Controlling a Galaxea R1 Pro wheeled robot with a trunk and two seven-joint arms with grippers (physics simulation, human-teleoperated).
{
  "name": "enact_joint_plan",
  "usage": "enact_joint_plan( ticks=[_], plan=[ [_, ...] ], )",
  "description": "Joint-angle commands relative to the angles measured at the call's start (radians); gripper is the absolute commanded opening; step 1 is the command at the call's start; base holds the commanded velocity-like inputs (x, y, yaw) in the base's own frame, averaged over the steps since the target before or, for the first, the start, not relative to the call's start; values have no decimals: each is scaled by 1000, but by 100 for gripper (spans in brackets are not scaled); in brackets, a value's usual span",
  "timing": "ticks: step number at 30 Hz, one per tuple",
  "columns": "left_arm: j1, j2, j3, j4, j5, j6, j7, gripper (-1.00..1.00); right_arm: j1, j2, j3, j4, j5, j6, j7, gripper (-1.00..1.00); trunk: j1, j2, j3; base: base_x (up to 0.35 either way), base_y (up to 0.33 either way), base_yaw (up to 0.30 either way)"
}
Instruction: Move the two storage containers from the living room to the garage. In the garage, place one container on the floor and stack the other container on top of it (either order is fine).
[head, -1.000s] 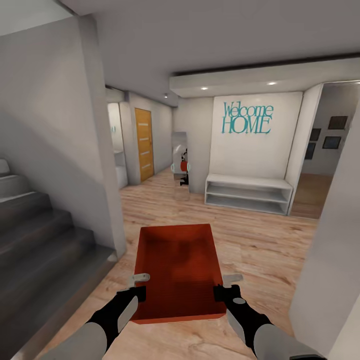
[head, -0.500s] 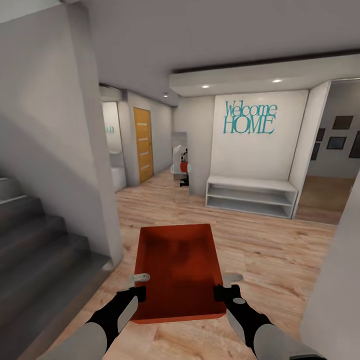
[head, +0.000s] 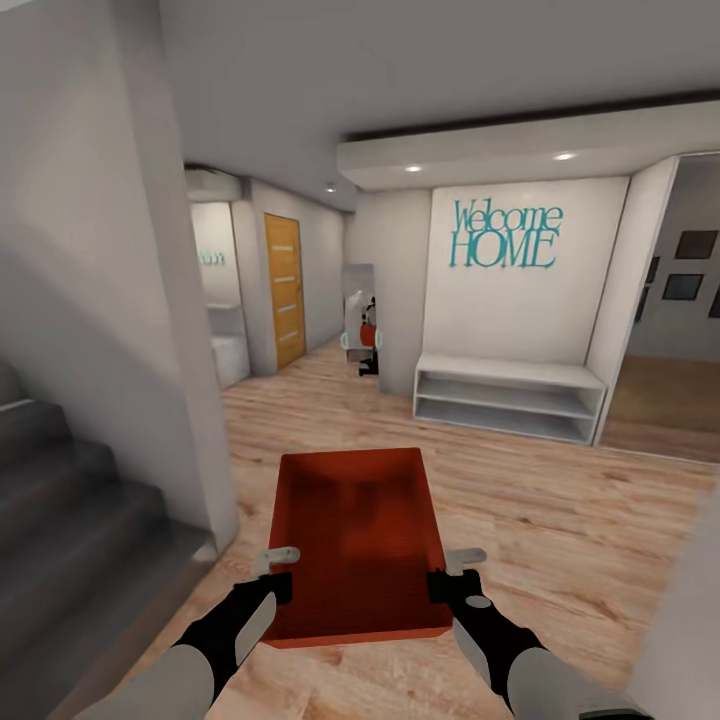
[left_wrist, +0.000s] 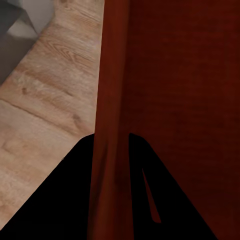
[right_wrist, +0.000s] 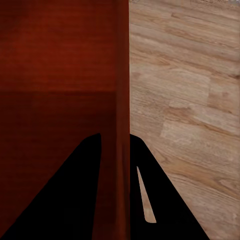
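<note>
Home entrance hall, "Welcome HOME" wall lettering (head: 504, 235), staircase (head: 60, 520), shoe bench (head: 508, 397)

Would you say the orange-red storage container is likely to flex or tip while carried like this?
The storage container looks thin-walled, so its sides may flex where the left gripper and right gripper pinch them. It is empty, thus probably light. Held near one end, it might droop forward.

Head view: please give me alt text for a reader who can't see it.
Two end effectors, left and right, grip the side walls of an empty orange-red storage container above a light wood plank floor. Ahead stand a white shelf bench under teal "Welcome HOME" lettering, a wooden door, and grey stairs.
</note>
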Motion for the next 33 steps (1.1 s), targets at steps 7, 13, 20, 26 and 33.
enact_joint_plan(
  ticks=[7,13,20,26,33],
  plan=[
    [-1,57,65,-5,-28,-5,20,-100,0,-2,-18,3,5,-3,-8,-100,1,-1,-2,322,0,0],
    [-1,57,65,-5,-28,-5,20,-100,0,-2,-18,3,5,-1,-8,-100,1,-1,-2,322,0,0],
    [-1,57,65,-5,-28,-5,20,-100,0,-3,-18,3,4,-1,-8,-100,1,-1,-2,322,0,0],
    [-1,57,65,-5,-28,-5,20,-100,0,-3,-18,3,5,-1,-8,-100,1,-1,-2,322,0,0],
    [-1,57,65,-5,-28,-5,20,-100,0,-3,-18,3,5,-1,-8,-100,1,-1,-2,322,0,0]
  ],
)
